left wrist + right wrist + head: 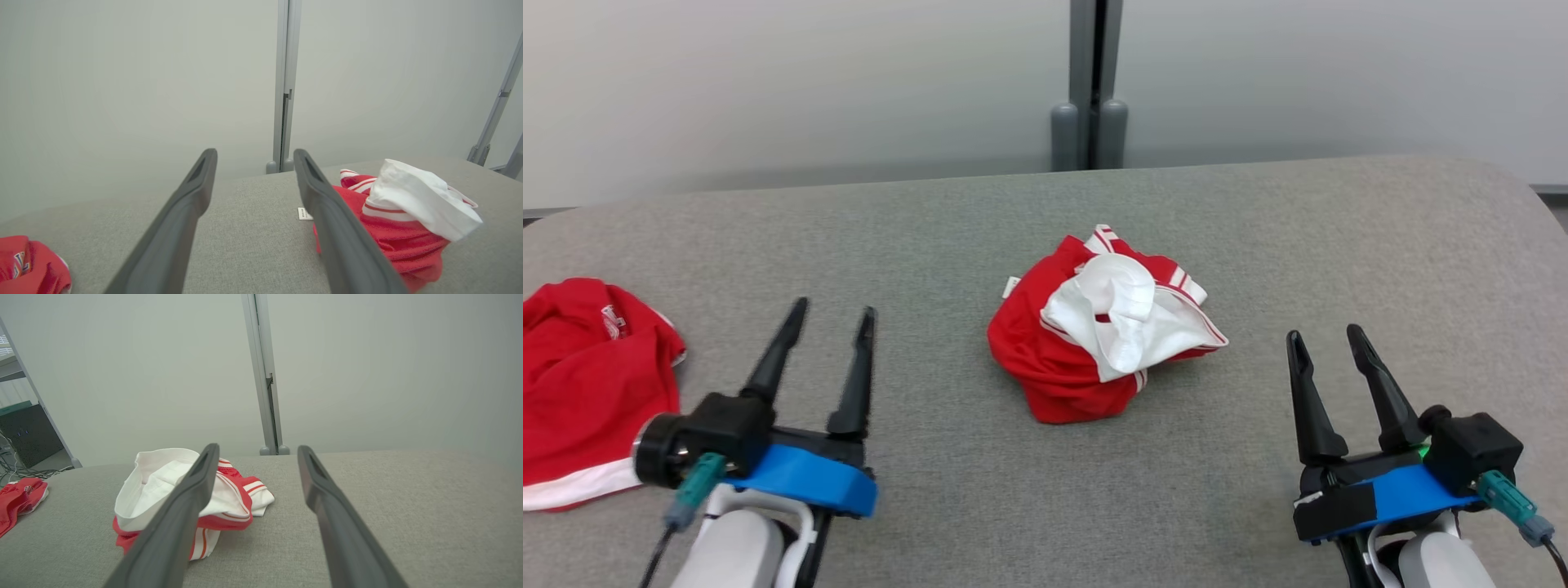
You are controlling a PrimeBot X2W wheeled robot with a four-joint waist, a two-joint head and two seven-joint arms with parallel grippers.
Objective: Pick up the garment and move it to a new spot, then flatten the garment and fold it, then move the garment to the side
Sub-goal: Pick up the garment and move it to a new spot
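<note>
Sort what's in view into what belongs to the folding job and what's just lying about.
Job in hand: crumpled red-and-white garment, middle of the table; left gripper, right gripper, both open and empty.
Lying about: red garment at the left edge, likely spare; grey post behind.

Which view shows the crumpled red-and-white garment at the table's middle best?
The head view: the whole garment lies uncovered, seen from above. Each wrist view sees it low from the side, with a dark finger covering part.
</note>
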